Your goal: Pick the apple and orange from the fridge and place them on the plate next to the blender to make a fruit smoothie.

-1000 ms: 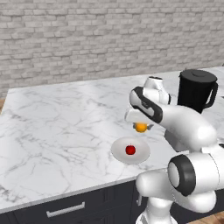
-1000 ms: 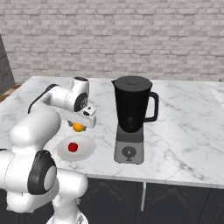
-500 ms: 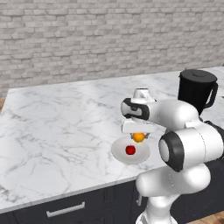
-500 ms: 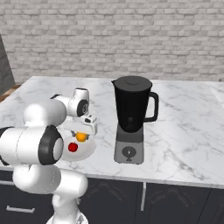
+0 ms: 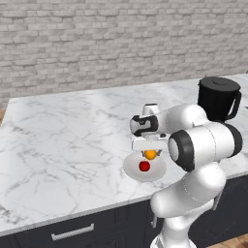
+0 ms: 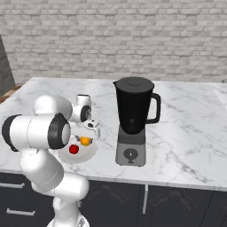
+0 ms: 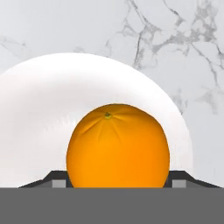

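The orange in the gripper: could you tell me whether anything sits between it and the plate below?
Nothing visible does. The orange sits between the gripper fingers directly over the white plate. The apple already lies on the plate, off to one side.

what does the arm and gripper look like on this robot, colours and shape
The arm is glossy white, built of rounded, bulbous segments with dark grey to black bands at the joints. The hand is a white block with a dark face, ending in the gripper with two small dark fingertips. No cables show.
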### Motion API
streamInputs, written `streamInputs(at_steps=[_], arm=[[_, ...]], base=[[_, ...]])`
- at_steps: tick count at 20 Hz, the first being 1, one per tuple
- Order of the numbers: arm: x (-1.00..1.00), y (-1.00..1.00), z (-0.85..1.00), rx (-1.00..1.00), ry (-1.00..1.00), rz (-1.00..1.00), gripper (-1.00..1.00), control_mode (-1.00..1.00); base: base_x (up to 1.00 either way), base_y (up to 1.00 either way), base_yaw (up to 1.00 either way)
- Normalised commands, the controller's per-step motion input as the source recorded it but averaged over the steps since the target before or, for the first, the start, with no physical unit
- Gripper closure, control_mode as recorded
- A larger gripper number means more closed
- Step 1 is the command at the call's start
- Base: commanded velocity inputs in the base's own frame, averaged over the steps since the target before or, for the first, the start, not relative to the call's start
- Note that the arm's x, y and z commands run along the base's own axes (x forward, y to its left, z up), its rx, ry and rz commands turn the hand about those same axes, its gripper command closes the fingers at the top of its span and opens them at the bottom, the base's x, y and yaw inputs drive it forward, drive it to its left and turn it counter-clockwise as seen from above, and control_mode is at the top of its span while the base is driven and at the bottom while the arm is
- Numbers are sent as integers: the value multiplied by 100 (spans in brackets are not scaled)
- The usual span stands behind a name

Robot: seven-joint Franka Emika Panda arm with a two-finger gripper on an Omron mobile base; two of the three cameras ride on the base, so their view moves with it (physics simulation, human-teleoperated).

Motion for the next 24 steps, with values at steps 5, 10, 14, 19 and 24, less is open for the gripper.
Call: streamInputs(at_steps=[5,10,14,19,24], arm=[[19,0,-36,-1,-1,0,100,-100],[12,0,-23,-2,-4,0,-100,-100],[-14,0,0,0,0,0,-100,-100],[-51,0,14,0,-1,-2,-100,-100],[-66,0,28,0,-4,-6,-100,-100]], base=[[0,0,0],[0,0,0],[0,0,0],[0,0,0],[0,0,0]])
